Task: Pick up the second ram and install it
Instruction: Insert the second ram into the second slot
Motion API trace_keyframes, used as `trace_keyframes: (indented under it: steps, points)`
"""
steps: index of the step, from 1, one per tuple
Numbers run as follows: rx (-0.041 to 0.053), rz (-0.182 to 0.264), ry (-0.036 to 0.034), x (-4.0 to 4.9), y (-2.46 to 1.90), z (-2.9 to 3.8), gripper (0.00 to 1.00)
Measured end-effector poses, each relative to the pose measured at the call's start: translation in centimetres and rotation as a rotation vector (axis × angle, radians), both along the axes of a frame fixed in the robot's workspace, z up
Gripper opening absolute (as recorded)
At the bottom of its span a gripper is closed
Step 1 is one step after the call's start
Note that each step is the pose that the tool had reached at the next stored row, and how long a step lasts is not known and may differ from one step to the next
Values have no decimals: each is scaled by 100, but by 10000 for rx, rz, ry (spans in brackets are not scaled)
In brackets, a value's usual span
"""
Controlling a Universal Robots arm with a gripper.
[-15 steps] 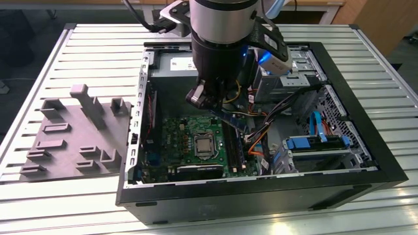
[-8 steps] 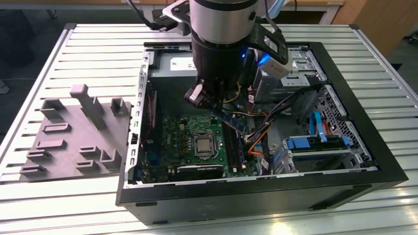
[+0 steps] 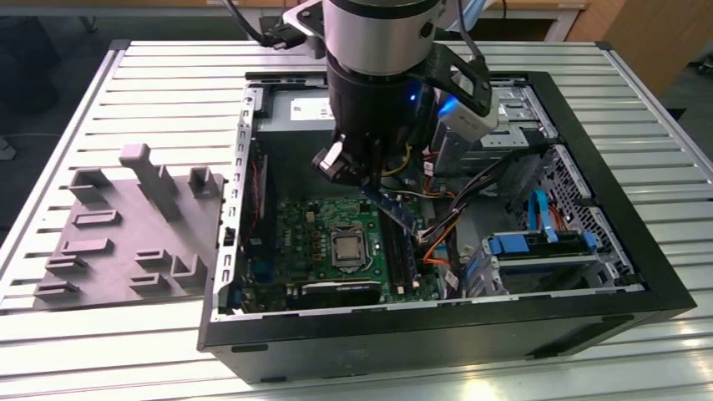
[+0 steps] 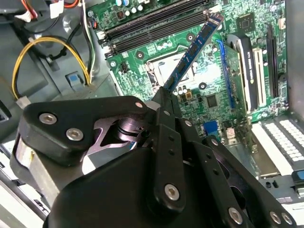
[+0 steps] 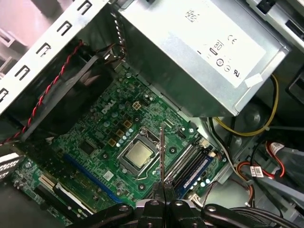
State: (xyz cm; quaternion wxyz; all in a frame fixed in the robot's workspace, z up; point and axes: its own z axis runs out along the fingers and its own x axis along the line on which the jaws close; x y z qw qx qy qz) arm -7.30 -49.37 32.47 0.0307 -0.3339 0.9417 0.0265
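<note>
The second ram (image 3: 392, 209) is a long narrow blue-green stick held at one end by my gripper (image 3: 359, 182), which is shut on it. It hangs tilted inside the open computer case, above the green motherboard (image 3: 300, 242) and just over the memory slots (image 3: 402, 255). In the second wrist view the ram (image 4: 192, 52) slants away from the gripper (image 4: 167, 97) toward the black slots (image 4: 152, 26). In the first wrist view I see the ram (image 5: 162, 152) edge-on, rising from the gripper (image 5: 163, 194) beside the silver processor (image 5: 137, 154); a blue-labelled stick (image 5: 195, 172) appears seated in one slot.
A grey plastic tray (image 3: 123, 234) with upright posts lies on the slatted table at the exterior view's left. The case holds a silver power supply (image 5: 190, 47), orange and yellow cables (image 3: 440, 242) and a drive cage (image 3: 535, 246) at the exterior view's right.
</note>
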Motion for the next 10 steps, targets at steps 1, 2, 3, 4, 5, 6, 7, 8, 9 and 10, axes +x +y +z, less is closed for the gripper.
trace_keyframes:
  steps: [1,2,3,4,5,6,7,8,9,10]
  points:
    - [1,-90,0,0,0,-1,11]
    - [0,-186,0,0,0,-1,11]
    - [0,-274,0,0,0,-2,11]
    - [0,-369,0,0,0,-3,11]
    - [0,-468,0,0,0,-4,11]
    - [0,-569,0,0,0,-5,11]
    - [0,-674,0,0,0,-6,11]
    - [1,-778,0,0,0,-7,11]
    - [0,-878,0,0,0,-8,11]
    - [0,-989,0,0,0,-9,11]
